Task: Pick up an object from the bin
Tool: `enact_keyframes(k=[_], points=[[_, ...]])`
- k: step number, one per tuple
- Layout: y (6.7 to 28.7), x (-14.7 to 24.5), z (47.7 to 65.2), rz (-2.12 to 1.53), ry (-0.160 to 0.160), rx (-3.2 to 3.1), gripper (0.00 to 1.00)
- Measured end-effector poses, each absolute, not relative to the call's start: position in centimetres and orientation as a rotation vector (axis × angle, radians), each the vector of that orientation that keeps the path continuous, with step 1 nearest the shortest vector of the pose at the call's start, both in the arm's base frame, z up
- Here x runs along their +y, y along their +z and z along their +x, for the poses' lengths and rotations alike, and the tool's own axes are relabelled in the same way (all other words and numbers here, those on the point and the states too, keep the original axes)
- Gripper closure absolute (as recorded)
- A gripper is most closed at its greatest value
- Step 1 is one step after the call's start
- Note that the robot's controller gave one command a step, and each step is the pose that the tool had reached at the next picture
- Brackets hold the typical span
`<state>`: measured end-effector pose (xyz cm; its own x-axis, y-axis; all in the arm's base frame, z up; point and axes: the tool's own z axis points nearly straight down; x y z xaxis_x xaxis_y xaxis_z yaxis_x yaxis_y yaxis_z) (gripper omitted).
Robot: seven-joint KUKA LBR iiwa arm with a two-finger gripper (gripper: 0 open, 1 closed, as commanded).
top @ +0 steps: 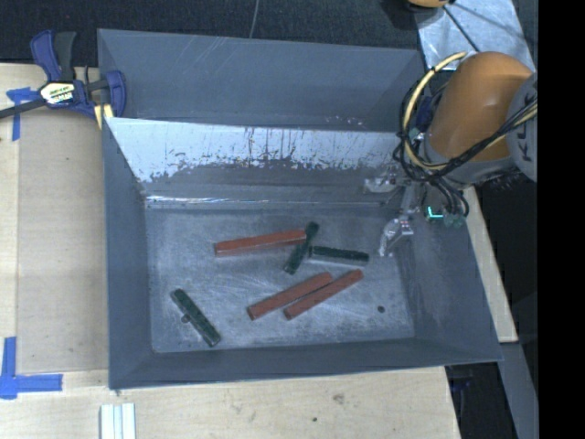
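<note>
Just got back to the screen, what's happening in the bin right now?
The arm's gripper hangs low at the right side of the bin, just right of a dark green stick. Nothing is picked yet: that stick, three brown bars and two more green pieces all lie on the bin floor.

1 camera, set above the grey bin [128,273] and facing down into it, tilted somewhat off the vertical. Far wall [274,167] of the bin seen as a broad slanted face, near wall [274,364] as a narrower band. Close enough to take in the whole floor of the bin and its rims, with a margin beyond the far, left and near rims. Arm [480,99] entering from right of the bin, above its right rim.
</note>
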<state>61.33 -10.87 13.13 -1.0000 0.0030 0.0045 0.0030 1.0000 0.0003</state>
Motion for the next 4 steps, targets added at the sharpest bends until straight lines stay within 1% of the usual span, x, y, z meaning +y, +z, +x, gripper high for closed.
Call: enact_keyframes(k=[1, 2, 3, 4], points=[[13.6, -10.9, 61.5, -0.002, 0.001, -3.145, 0.00], [7.8, -4.7, 57.8, 0.344, 0.008, -3.147, 1.00], [7.8, -4.7, 57.8, 0.344, 0.008, -3.147, 1.00], [18.6, -3.0, 59.7, 0.377, 0.000, -3.122, 1.00]])
